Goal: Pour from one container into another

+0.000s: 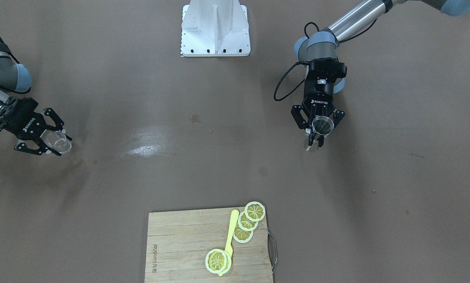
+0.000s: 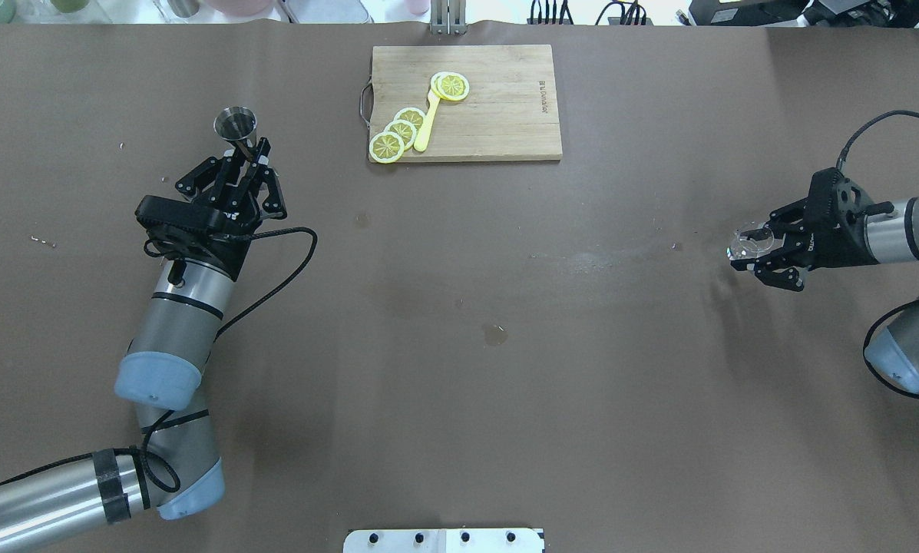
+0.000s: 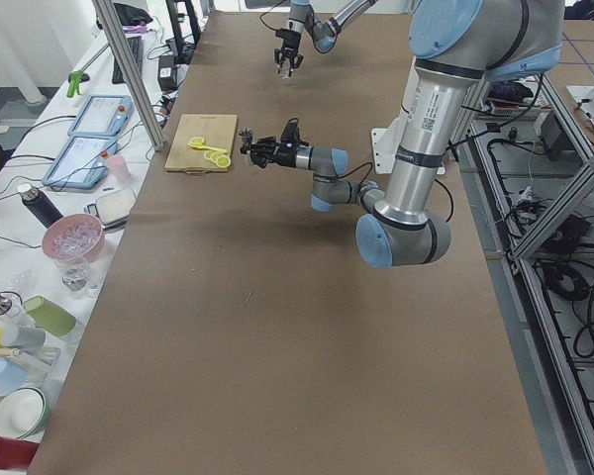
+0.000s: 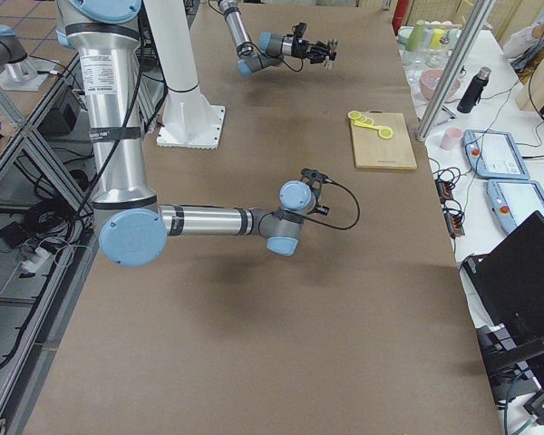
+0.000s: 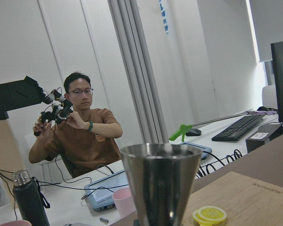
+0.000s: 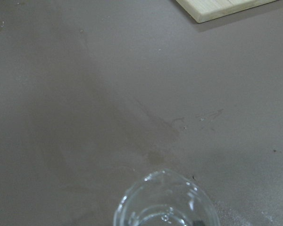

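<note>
The cup sits in the right hand, whose fingers are closed on its sides, at the far right of the desk. It's low over the desk; can't tell if the base touches. The rim faces roughly up, maybe tipped a bit. Contents: can't tell, glass too clear.

The jigger is in the left hand, gripped approx. at the waist, at the desk's left end. Its long axis is vertical w/ the open cone up, and the left wrist view shows the rim level. It looks raised off the desk.

Key relation: cup and jigger are well apart, at opposite ends, w/ the bare middle of the desk between them. From the cup, the jigger lies straight across toward the robot's left and a bit further from the robot. Each arm already has its own vessel, so nearness isn't the question. In my judgement the next move needs the two hands brought together, jigger mouth above the cup rim, before any tilt.

Beyond them: a wooden board at the far edge w/ lemon slices and a yellow utensil, nearer the jigger than the cup. Wet-looking marks show mid-desk.

Writing: "ROBOTIQ" on both hands in the front view. The board's burnt-in brand is too small to read for sure.
</note>
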Controlling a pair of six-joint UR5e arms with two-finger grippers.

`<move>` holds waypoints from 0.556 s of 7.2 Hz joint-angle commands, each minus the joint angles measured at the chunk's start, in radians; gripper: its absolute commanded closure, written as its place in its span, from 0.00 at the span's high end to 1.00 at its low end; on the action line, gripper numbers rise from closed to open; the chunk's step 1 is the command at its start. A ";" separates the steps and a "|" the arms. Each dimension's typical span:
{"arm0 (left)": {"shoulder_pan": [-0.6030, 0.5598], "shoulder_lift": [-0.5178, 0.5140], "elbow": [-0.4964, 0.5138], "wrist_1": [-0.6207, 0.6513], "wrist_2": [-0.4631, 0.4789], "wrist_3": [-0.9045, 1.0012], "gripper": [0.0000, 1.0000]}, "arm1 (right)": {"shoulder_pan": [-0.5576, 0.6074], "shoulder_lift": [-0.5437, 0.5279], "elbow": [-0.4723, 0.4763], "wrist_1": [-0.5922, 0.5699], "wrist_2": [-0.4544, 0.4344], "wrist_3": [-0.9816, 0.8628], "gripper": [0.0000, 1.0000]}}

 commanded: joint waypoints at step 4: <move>0.075 0.033 -0.041 0.083 0.127 -0.070 0.00 | -0.057 0.024 -0.092 0.180 -0.093 0.108 0.00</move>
